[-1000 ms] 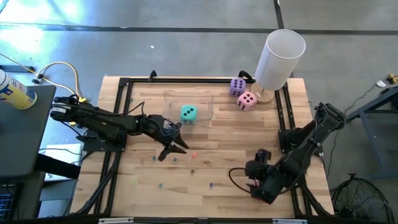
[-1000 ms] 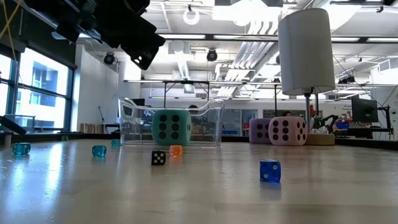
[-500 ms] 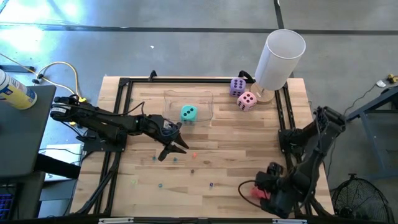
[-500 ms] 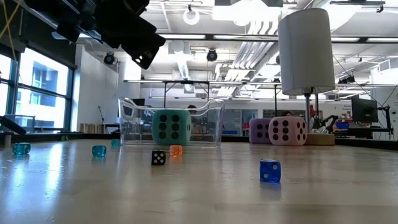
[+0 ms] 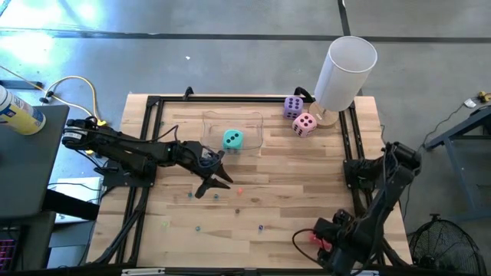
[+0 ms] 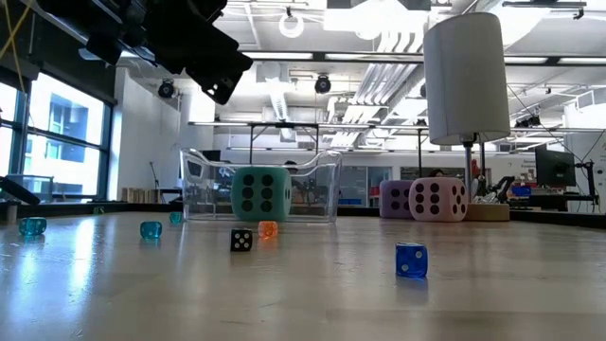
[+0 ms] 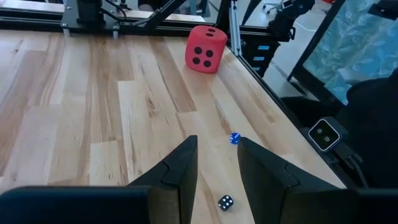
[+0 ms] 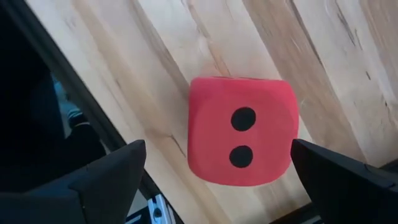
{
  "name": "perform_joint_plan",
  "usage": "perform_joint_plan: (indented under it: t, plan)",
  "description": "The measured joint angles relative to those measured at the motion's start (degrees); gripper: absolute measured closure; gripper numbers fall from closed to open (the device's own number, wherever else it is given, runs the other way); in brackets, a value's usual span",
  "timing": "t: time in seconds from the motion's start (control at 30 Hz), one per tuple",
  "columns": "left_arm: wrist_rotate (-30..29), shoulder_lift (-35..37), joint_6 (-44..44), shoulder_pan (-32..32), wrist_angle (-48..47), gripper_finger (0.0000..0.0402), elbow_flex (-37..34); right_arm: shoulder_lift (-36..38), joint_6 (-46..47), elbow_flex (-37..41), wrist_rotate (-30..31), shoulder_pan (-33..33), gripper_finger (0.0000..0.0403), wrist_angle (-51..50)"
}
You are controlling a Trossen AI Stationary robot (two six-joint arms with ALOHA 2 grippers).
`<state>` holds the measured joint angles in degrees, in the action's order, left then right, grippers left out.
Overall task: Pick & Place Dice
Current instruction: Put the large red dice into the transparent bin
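The red die lies on the table near its near right corner, two pips toward the wrist camera; it also shows in the high view and the left wrist view. My right gripper is open above it, one finger on either side and apart from it. The teal die sits in a clear container. The purple die and the pink die lie at the far right. My left gripper is open and empty above mid-table.
A tall white cylinder stands at the far right corner beside the purple and pink dice. Several small dice lie on the table's middle, among them a blue one and a black one. A dark frame rail runs along the right edge.
My right gripper has gone toward the table's near edge and a little toward its right edge. The red die now shows beside it by the near right corner.
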<state>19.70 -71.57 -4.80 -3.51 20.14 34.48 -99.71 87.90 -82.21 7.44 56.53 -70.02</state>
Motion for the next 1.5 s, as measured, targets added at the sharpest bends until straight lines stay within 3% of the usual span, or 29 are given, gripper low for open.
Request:
perform_joint_plan:
  t: [0.23, 0.73, 1.5]
  plan:
    - [0.0, 0.0, -1.3, -0.4, 0.0, 0.0292, 0.0, -1.2, 3.6, 0.0, -4.2, -1.1, 0.0011, -0.3]
    - [0.0, 0.0, -0.9, 0.0, 1.8, 0.0292, 0.0, -1.2, 1.0, 1.7, -7.8, -3.8, 0.0011, -2.0]
    - [0.0, 0.0, 0.0, 0.0, 3.9, 0.0292, 0.0, -1.1, 0.7, 1.8, -7.6, -3.8, 0.0011, -0.5]
